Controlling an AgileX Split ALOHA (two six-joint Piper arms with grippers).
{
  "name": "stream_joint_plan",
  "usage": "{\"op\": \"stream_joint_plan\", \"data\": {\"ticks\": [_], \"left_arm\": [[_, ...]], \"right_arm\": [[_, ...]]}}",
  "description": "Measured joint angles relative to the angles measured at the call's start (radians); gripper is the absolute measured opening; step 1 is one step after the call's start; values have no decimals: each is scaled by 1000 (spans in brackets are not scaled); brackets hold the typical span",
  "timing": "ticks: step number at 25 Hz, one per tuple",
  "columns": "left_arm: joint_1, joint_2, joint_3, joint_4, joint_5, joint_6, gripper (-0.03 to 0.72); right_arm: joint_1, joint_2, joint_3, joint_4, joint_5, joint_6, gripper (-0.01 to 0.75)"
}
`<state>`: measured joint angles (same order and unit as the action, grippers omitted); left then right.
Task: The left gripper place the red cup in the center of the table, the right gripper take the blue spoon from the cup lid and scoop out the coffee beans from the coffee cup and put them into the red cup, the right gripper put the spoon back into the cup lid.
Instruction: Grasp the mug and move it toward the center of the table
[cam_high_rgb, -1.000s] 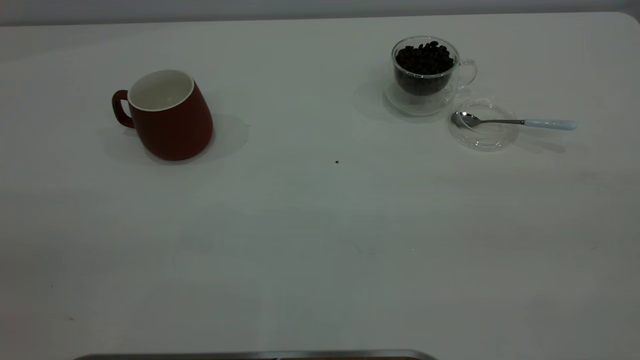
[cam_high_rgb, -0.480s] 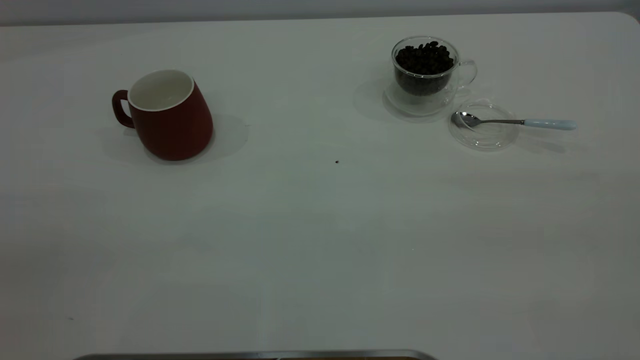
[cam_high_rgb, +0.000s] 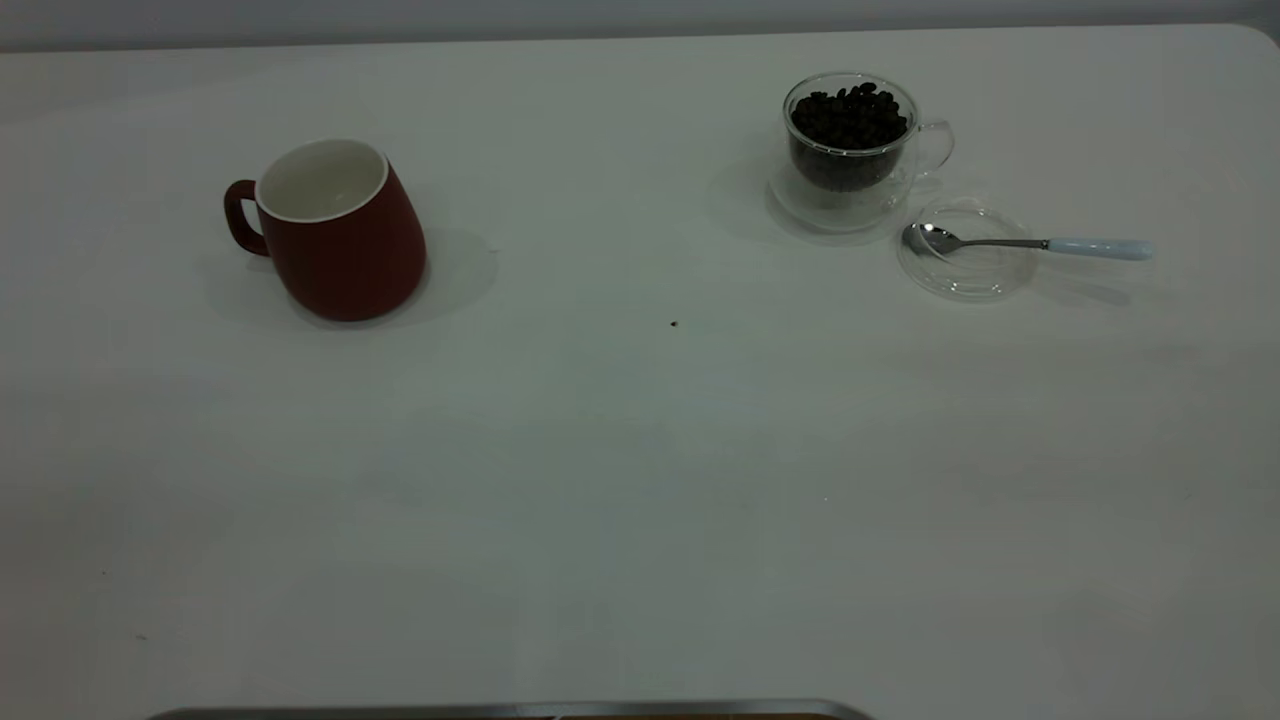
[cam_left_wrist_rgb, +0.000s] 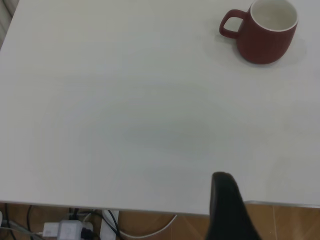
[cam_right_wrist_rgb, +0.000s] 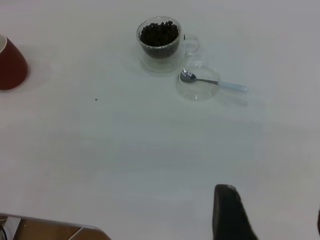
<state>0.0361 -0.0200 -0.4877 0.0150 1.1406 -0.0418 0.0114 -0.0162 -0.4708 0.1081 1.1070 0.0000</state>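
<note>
Left tool (cam_left_wrist_rgb: 227, 210), fingers spread open, should approach the red cup (cam_high_rgb: 335, 230) at ten o'clock on the surface (cam_high_rgb: 640, 480), grasping it squarely before moving centre.

The tabletop (cam_high_rgb: 620, 480) is showing a smooth, matt white surface. At the left of the exterior frame, the red cup (cam_high_rgb: 335, 235) is looking like ceramic, matt red outside and glossy white inside. At upper right, the coffee cup (cam_high_rgb: 850, 150) is appearing as clear glass, shining faintly around dark, slightly glossy coffee beans (cam_high_rgb: 848, 115). The cup lid (cam_high_rgb: 968, 255) is looking like transparent glass too. The spoon (cam_high_rgb: 1030, 243) is gleaming with a polished metal bowl and a smooth pale blue handle.
</note>
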Motion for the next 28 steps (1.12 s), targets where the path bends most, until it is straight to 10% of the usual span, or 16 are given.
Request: {"op": "stream_joint_plan", "data": {"ticks": [13, 28], "left_arm": [[0, 295, -139, 5, -10, 125, 500], [0, 1311, -417, -91, -399, 285, 605]], "right_arm": [[0, 0, 0, 0, 0, 0, 457], [0, 0, 0, 0, 1, 0, 457]]}}
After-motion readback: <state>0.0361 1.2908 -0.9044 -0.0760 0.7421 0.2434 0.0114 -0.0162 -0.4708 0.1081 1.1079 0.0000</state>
